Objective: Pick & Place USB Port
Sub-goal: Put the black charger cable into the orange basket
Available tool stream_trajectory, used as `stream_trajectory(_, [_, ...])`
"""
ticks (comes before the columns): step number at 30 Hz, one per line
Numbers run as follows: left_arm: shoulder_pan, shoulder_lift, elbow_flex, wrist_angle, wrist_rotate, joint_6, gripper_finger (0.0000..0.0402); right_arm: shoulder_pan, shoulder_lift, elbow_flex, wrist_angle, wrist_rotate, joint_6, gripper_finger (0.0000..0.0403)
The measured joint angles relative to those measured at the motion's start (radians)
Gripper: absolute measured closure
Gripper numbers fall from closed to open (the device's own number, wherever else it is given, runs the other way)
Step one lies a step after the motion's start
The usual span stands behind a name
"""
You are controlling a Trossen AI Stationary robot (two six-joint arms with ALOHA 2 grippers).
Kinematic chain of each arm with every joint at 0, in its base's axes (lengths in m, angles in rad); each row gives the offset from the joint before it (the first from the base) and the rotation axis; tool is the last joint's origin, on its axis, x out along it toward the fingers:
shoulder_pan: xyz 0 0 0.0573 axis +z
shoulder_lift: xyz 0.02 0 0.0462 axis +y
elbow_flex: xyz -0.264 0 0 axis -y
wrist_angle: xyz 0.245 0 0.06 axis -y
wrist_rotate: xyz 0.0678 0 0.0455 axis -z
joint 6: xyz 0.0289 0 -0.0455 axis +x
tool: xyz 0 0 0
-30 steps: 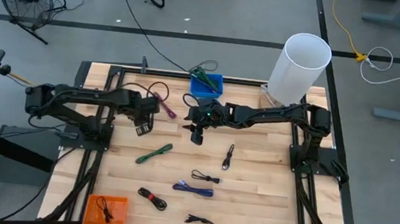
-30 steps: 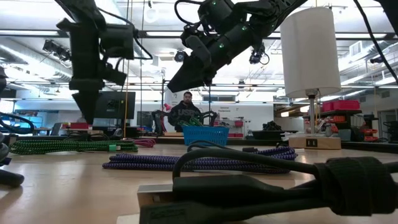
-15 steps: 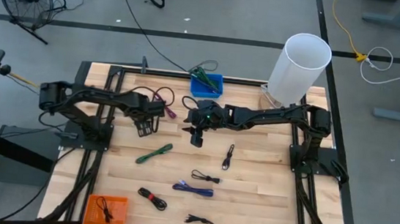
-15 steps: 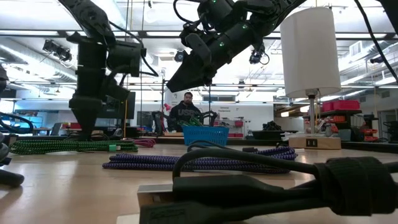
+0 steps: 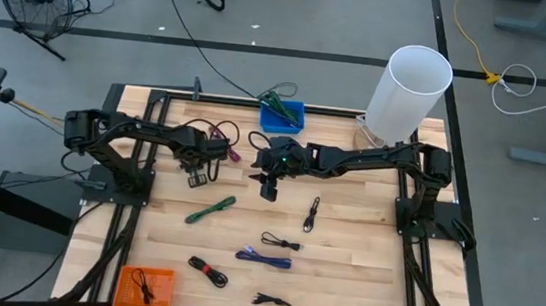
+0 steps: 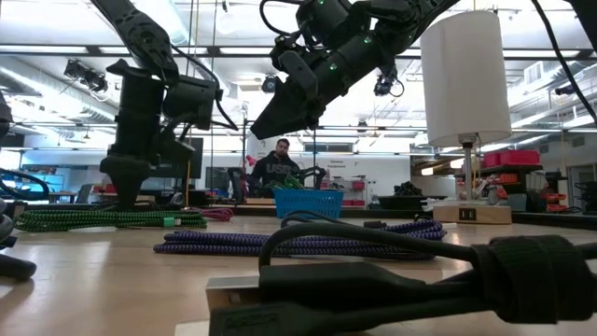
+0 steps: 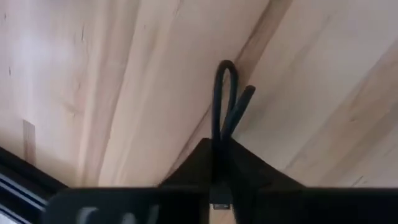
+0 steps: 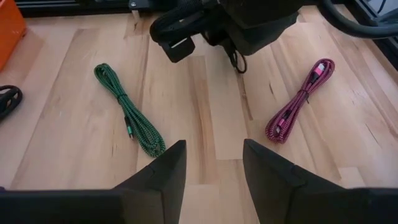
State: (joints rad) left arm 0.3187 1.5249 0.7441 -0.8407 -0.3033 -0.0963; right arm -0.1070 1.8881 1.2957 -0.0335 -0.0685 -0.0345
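A short black USB cable (image 7: 222,93) lies on the wooden table (image 5: 365,242) at its far left. My left gripper (image 5: 197,176) stands over it, pointing steeply down, shut on it; the right wrist view shows that gripper (image 8: 235,53) with the cable's loop (image 8: 238,62) below it. My right gripper (image 5: 268,186) hovers open above the table's middle (image 8: 213,155) with nothing between its fingers. A blue basket (image 5: 281,117) holding cables stands at the far edge. An orange tray (image 5: 144,286) with one black cable sits at the near left corner. My left gripper pinches the black cable between its two fingers, just behind the folded loop (image 7: 219,138). The fingers come from above, pointing steeply down, and lie along the cable. The loop (image 7: 224,68) and a free end (image 7: 246,94) stick out past the fingertips and lie on the table.
Loose on the table lie a green cable (image 5: 210,208), a magenta cable (image 5: 224,138), a purple cable (image 5: 265,260), a red-black cable (image 5: 208,271) and black cables (image 5: 311,214) (image 5: 281,242) (image 5: 272,301). A tall white cylinder (image 5: 415,81) stands at the far right corner. A person (image 6: 277,168) sits beyond the table.
My left gripper has sunk toward the table, down onto the black cable, its arm folding lower.
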Motion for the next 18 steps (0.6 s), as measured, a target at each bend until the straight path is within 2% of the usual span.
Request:
stream_trajectory(5, [-0.017,0.000,0.002,-0.019,0.036,-0.015,0.0385,0.000,0.000,0.000,-0.001,0.000,0.000,0.0243])
stream_trajectory(10, [-0.069,-0.033,0.038,-0.127,0.053,-0.047,0.0385,0.000,0.000,0.000,-0.001,0.000,-0.001,0.0243])
stream_trajectory(14, [-0.134,-0.096,0.108,-0.254,0.095,-0.117,0.0385,0.000,0.000,0.000,-0.009,0.000,-0.004,0.0243])
stream_trajectory(18, [-0.238,-0.180,0.208,-0.372,0.180,-0.223,0.0385,-0.001,0.000,0.000,-0.016,0.000,-0.005,0.0243])
